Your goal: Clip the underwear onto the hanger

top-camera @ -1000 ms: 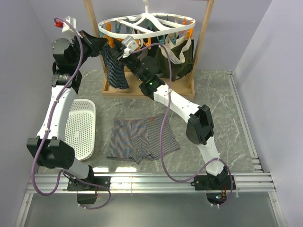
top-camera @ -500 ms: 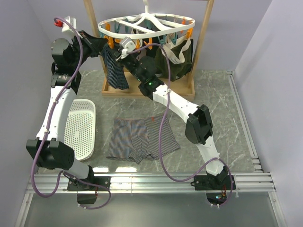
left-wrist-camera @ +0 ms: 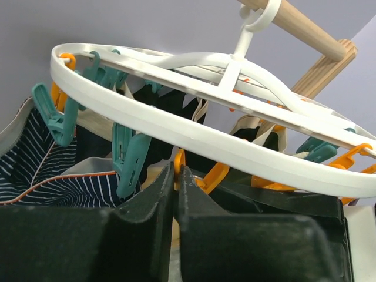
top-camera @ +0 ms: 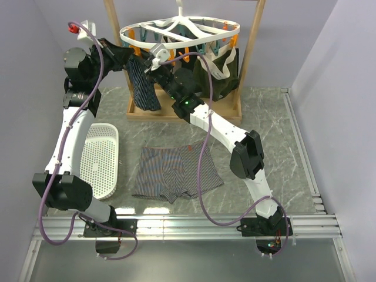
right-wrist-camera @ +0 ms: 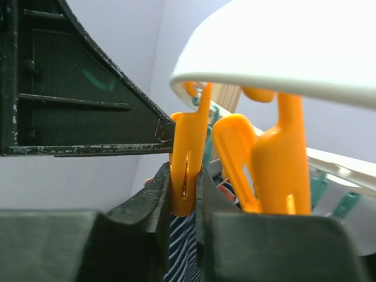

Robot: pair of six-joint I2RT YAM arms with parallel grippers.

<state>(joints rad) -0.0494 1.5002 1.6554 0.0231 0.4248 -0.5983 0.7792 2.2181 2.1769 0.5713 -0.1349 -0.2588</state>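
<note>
The underwear [top-camera: 174, 171] lies spread flat on the table [top-camera: 276, 123], waistband toward the rear, just right of a white perforated basket [top-camera: 101, 157] and in front of the foot of the wooden frame [top-camera: 251, 53]. It touches neither gripper and sits well apart from the hanger [left-wrist-camera: 176, 134], which hangs by its centre hook from the frame's top bar. A purple cable from the right arm crosses above the garment. Other items hang from the hanger's ring, among them a navy striped garment [top-camera: 144, 88] on the left and an olive pair [top-camera: 222, 69] on the right. Both arms are raised to the left side of the ring. The right gripper [right-wrist-camera: 184, 194] has its two fingers pressed against either side of an orange clip [right-wrist-camera: 187, 158] that dangles from the ring, gripping it. The left gripper [left-wrist-camera: 176, 176] has its fingers drawn together to a thin slit just under the ring; an orange clip tip shows at that slit, but whether it is pinched cannot be determined.
</note>
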